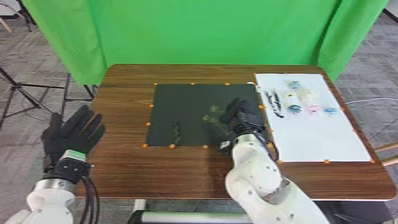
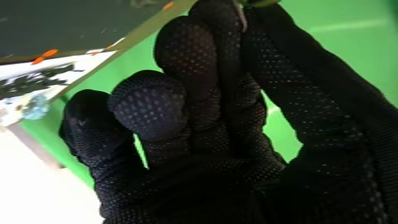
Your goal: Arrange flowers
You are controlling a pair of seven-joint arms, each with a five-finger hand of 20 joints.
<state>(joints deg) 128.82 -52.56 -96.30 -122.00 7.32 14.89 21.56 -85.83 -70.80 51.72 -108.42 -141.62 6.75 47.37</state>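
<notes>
While the left robot hand (image 1: 73, 132) hung open over the left edge of the brown wooden surface (image 1: 178, 177), its fingers straight and apart, the right robot hand (image 1: 242, 117) was over the right part of the black mat (image 1: 191, 97). In the right wrist view, its thumb (image 2: 289, 57) and a finger came together at the tips, clamped on a thin stem (image 2: 241, 16), with a bit of green (image 2: 264, 2) right at the tips.

Just left of that hand, green sprigs (image 1: 211, 120) showed against the mat; whether they belonged to the pinched stem, I cannot tell. A dark stem (image 1: 176, 134) lay near the mat's near edge, left of its middle. To the right, on the white sheet (image 1: 320, 142), the flowers lay toward the far end: a blue flower (image 1: 294, 84) farthest, pale flowers (image 1: 306, 95) nearer, then a pink flower (image 1: 313, 108) between two more blue ones. Dark sprigs (image 1: 274, 103) ran along the sheet's left side. Orange dots (image 1: 172, 146) edged mat and sheet, and a green curtain (image 1: 213, 35) hung beyond the surface's far edge.
</notes>
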